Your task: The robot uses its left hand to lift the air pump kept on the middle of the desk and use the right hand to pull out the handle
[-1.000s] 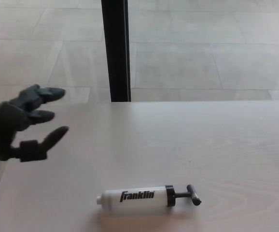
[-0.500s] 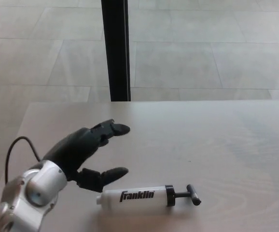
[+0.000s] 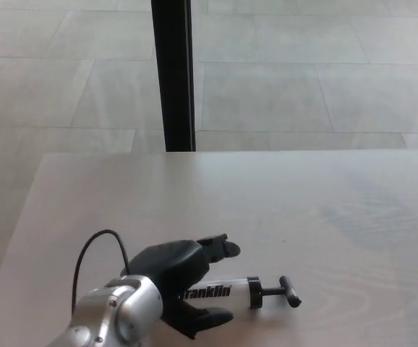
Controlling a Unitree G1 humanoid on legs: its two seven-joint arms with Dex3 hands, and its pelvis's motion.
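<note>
Head view: left hand (image 3: 184, 278) seemingly around air pump (image 3: 227, 292).

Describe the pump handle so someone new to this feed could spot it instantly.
On the pale wooden desk, near its front edge, lies a white cylindrical air pump marked "franklin", partly covered by the robot's black left hand. From its black collar a thin rod runs right to the small black T-shaped handle, the only crossbar there.

Surface (image 3: 325, 195): pale wood grain. Floor (image 3: 303, 87): large light tiles. Post (image 3: 173, 72): black, upright, beyond the surface's far edge.
</note>
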